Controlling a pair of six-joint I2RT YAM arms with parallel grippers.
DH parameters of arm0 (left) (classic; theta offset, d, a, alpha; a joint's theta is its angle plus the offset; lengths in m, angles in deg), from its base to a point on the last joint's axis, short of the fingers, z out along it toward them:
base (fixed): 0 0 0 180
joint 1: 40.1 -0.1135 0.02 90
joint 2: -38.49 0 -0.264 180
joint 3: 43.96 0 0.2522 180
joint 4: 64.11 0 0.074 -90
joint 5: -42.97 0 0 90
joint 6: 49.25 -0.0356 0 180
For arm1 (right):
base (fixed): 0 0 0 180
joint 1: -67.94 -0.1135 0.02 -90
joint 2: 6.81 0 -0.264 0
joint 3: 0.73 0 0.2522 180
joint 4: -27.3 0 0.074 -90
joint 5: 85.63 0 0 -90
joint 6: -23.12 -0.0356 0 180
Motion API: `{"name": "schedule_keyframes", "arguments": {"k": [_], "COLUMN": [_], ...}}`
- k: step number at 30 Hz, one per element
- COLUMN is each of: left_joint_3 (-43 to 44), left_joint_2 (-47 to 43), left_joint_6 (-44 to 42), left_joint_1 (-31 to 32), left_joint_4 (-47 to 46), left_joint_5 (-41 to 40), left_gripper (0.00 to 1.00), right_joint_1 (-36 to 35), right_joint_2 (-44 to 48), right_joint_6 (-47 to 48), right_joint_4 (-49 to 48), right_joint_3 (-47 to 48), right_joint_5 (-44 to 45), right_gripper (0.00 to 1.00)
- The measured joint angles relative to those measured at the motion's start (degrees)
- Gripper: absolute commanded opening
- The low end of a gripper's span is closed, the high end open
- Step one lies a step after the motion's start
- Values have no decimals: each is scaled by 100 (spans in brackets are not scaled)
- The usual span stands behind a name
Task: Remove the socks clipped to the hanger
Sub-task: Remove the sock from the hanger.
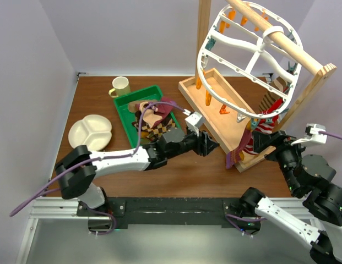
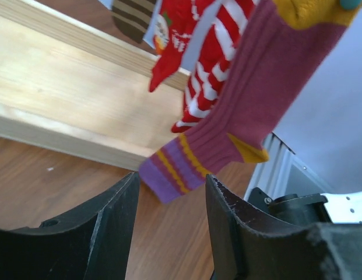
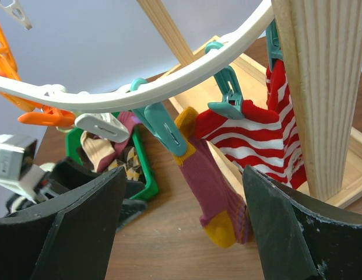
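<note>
The maroon sock point(image 2: 256, 99) hangs by a teal clip point(image 3: 163, 128) from the white hanger point(image 3: 186, 79) at the right, so the left gripper point(image 2: 172, 186) reaches in low, jaws apart, lined up on its striped cuff. The right gripper point(image 3: 183, 175) hovers nearby, jaws wide and empty.

left wrist: maroon sock point(image 2: 268, 99) top cut off | right wrist: hanger point(image 3: 175, 81) mostly cropped
</note>
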Motion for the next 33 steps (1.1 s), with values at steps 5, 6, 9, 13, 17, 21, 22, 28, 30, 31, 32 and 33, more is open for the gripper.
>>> {"name": "schedule_keyframes", "arguments": {"k": [5, 6, 9, 13, 17, 21, 22, 28, 30, 31, 32, 33], "left_joint_3": [507, 649, 887, 1215, 1502, 1641, 1679, 1910, 1991, 2015, 2020, 2020], "left_joint_2": [568, 691, 903, 1193, 1530, 1749, 1797, 2050, 2114, 2131, 2133, 2133], "left_joint_6": [-24, -28, -87, -138, -153, -155, -155, -160, -175, -181, -205, -225], "left_joint_1": [278, 345, 490, 614, 680, 717, 723, 767, 780, 787, 798, 807], "left_joint_4": [-238, -282, -385, -433, -476, -468, -470, -522, -531, -542, -564, -584], "left_joint_5": [144, 166, 223, 275, 297, 295, 293, 275, 249, 223, 179, 122], "left_gripper": [58, 58, 58, 58, 58, 56, 55, 29, 15, 3, 0, 0], "right_joint_1": [0, 0, 0, 0, 0, 0, 0, 0, 0, 0, 0, 0], "right_joint_2": [0, 0, 0, 0, 0, 0, 0, 0, 0, 0, 0, 0], "right_joint_6": [-2, -4, -7, -4, 0, 2, 2, 2, 2, 2, 2, 4], "right_joint_4": [0, 0, -2, -4, -7, -9, -9, -15, -17, -17, -17, -17], "right_joint_3": [0, 0, 0, 0, 0, 0, 0, 0, 0, 0, 0, 0], "right_joint_5": [17, 22, 28, 46, 48, 70, 85, 133, 140, 144, 144, 144], "right_gripper": [85, 85, 85, 85, 85, 85, 85, 85, 85, 85, 85, 85]}}
